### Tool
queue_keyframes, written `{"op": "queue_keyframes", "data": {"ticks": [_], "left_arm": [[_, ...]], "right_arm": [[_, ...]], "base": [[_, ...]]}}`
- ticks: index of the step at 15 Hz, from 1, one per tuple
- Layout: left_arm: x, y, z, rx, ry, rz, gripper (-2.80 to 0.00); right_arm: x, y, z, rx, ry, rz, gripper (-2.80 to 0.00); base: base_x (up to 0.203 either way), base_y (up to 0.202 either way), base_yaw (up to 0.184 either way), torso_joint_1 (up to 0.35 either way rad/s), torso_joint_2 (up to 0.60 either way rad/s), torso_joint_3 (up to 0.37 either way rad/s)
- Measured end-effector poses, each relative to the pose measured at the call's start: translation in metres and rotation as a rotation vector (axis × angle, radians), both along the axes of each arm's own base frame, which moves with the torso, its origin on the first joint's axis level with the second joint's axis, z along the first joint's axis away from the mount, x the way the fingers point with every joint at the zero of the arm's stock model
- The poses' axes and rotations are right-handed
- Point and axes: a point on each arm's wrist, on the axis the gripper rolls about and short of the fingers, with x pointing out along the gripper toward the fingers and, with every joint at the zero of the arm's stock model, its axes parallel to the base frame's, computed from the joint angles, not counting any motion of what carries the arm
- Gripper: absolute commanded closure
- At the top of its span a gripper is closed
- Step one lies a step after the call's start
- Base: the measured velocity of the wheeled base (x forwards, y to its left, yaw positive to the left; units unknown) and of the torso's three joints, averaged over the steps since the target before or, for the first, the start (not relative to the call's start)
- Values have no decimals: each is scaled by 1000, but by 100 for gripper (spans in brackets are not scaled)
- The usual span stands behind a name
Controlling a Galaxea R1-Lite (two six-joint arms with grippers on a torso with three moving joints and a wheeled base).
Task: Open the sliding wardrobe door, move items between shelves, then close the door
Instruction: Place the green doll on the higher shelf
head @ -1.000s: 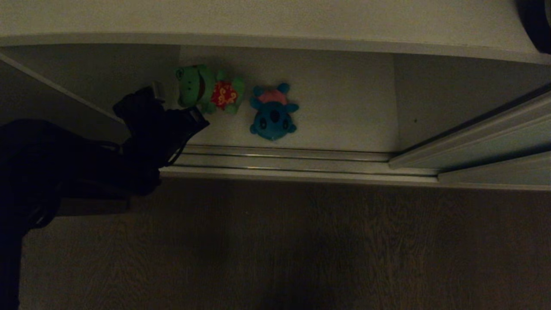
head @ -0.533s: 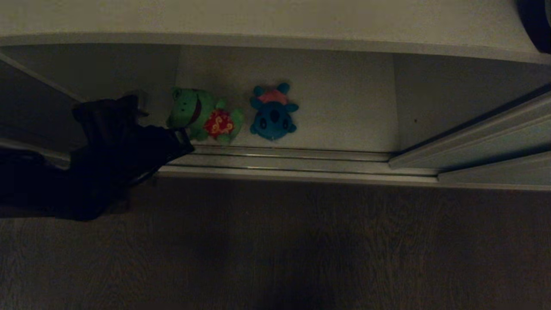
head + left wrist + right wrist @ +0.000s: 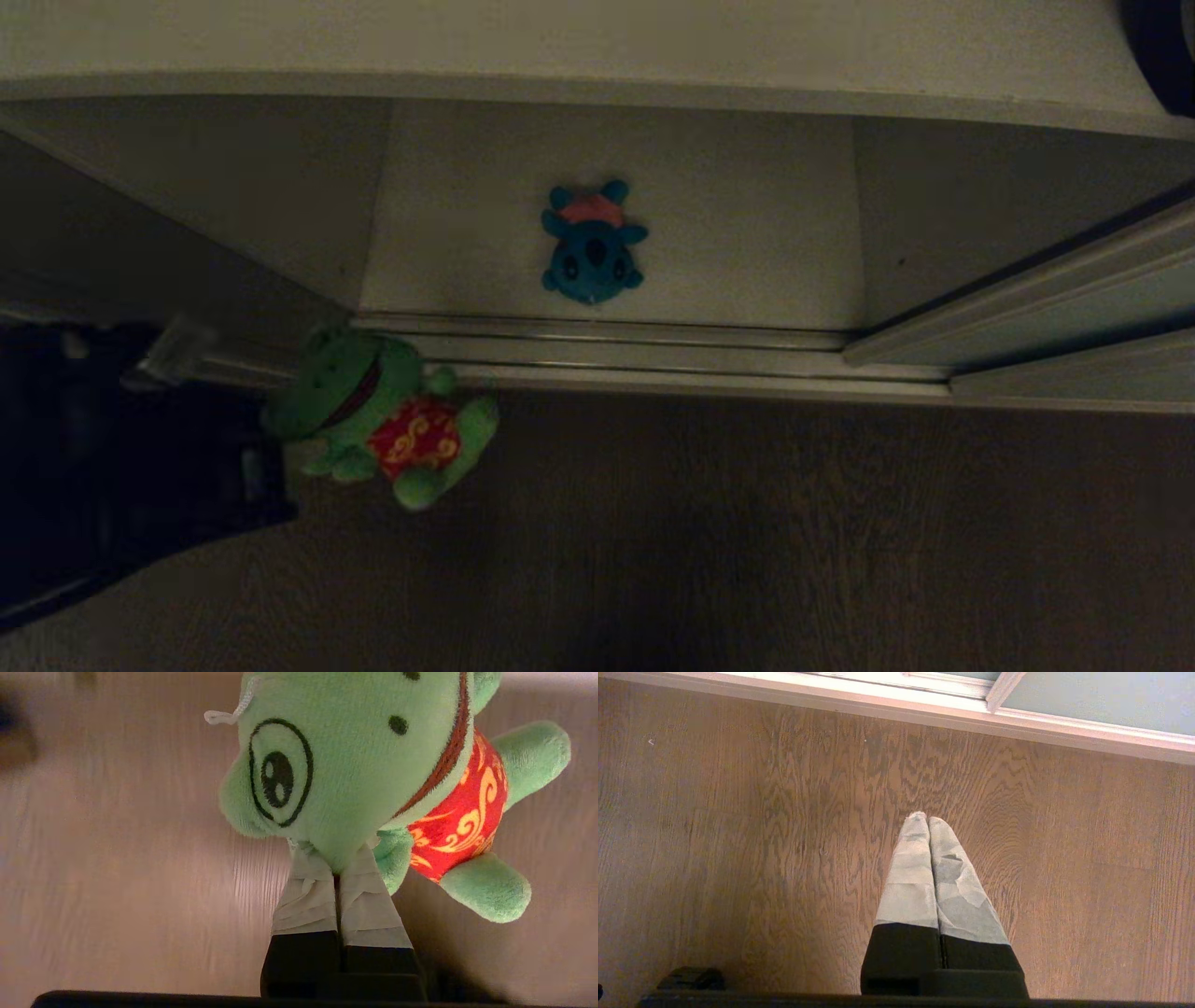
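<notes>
The green plush toy [image 3: 383,425] is a frog-like figure with a wide dark red mouth line, round black-ringed eyes, stubby limbs and a red belly patch printed with yellow swirls. A small white cord loop [image 3: 229,709] sticks out by its head. It hangs in the air over the wooden floor [image 3: 747,532], in front of the wardrobe's metal track [image 3: 616,350] and outside the shelf opening. The left gripper [image 3: 334,870] is clamped on it: the two tape-wrapped fingers [image 3: 308,896] press together on a fold of plush at the underside of the head, with the body and legs tilting away to one side. In the head view the dark left arm sits at the left edge, low in the scene.

The blue plush toy [image 3: 591,243] lies flat on the lower shelf [image 3: 747,243], near the middle of the opening. It has a pink top, dark eyes and small rounded limbs. Above, the edge of the upper shelf [image 3: 597,56] runs across the scene.

The sliding wardrobe door [image 3: 1074,308] stands pushed to the right, its pale panel and slim light frame resting in the track, so the opening is uncovered.

The right gripper [image 3: 927,819] points down at the bare wooden floor, fingers pressed together and holding nothing, near the wardrobe's base rail.
</notes>
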Motion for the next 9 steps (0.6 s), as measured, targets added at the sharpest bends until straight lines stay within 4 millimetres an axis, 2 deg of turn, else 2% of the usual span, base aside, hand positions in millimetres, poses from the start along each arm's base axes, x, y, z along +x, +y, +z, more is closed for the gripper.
{"op": "queue_keyframes", "data": {"ticks": [5,9], "left_arm": [[-99,15,-10,12,-53,30,0],[-164,21,-24,22,-137,79,0]], "right_arm": [[0,0,0,0,0,0,0],[0,0,0,0,0,1,0]], "base": [[0,0,0,0,0,0],[0,0,0,0,0,0]]}}
